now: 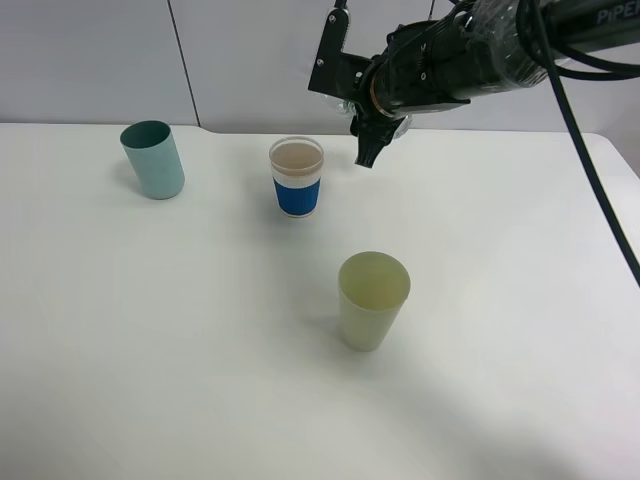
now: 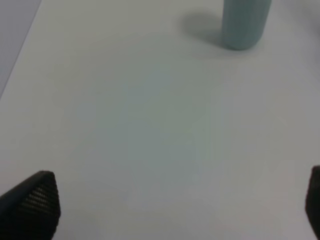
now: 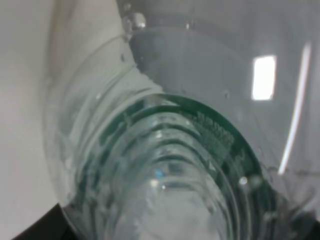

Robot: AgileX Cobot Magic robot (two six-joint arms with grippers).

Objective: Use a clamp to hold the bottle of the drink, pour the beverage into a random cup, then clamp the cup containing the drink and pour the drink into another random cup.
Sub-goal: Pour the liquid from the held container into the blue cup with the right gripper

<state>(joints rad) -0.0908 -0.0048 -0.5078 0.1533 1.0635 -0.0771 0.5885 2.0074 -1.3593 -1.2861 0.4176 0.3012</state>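
My right gripper [image 1: 374, 138] hangs above the table's far side, just right of a white cup with a blue band [image 1: 297, 177] whose inside looks pale brown. It is shut on a clear plastic bottle [image 3: 165, 165] with a green label, which fills the right wrist view; in the high view only clear bits of it [image 1: 401, 126] show by the fingers. A teal cup [image 1: 153, 160] stands at the far left and also shows in the left wrist view [image 2: 243, 22]. A yellow-green cup [image 1: 372, 300] stands at the middle front. My left gripper [image 2: 175, 210] is open and empty over bare table.
The white table [image 1: 150, 350] ends at a grey wall behind the cups. The right arm and its black cables [image 1: 590, 170] cross the upper right. The left arm is out of the high view.
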